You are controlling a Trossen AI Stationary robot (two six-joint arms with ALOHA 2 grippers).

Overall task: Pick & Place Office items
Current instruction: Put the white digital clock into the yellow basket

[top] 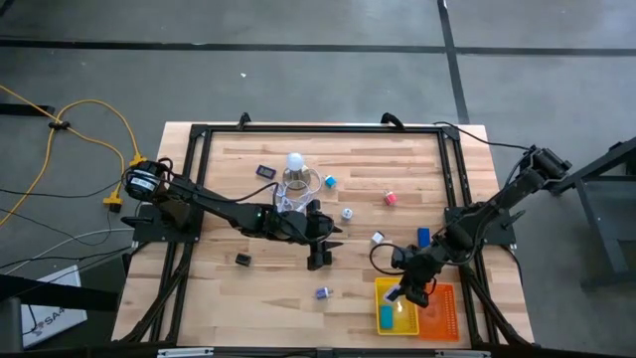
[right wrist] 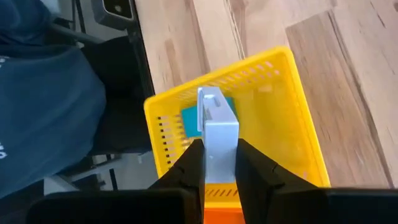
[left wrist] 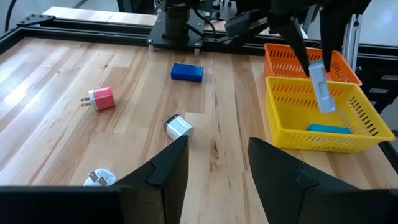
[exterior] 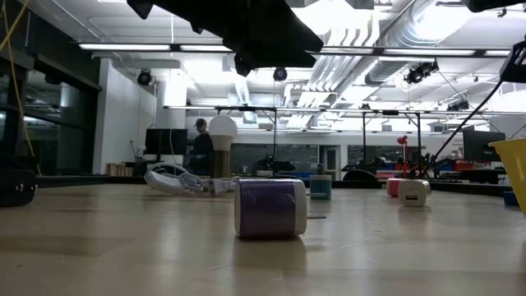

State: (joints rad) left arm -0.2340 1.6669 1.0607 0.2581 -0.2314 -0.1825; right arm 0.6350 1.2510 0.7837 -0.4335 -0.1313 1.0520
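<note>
My right gripper (top: 407,289) hangs over the yellow mesh tray (top: 383,294), shut on a pale blue-white flat piece (right wrist: 217,127). A teal piece (left wrist: 328,129) lies in that tray. My left gripper (left wrist: 217,168) is open near the table's middle (top: 318,255), above the wood and touching nothing. Loose on the table lie a pink cube (left wrist: 101,98), a blue block (left wrist: 187,72), white pieces (left wrist: 178,127) (left wrist: 99,178), a purple-white piece (exterior: 269,208) and black clips (top: 265,171) (top: 242,260). My right gripper pinches the pale piece between its two fingers by its upper end (left wrist: 316,67). The fingers (left wrist: 297,37) come from above, pointing down. The piece hangs tilted below them, lifted clear over the yellow tray, with most of its length past the fingertips (right wrist: 214,106).
An orange mesh tray (top: 444,314) sits right beside the yellow one at the table's near right corner. A white ball-topped clear object (top: 294,165) with a looped white cord stands just beyond my left arm. A black frame (top: 318,129) runs around the tabletop. Bare wood lies near left.
</note>
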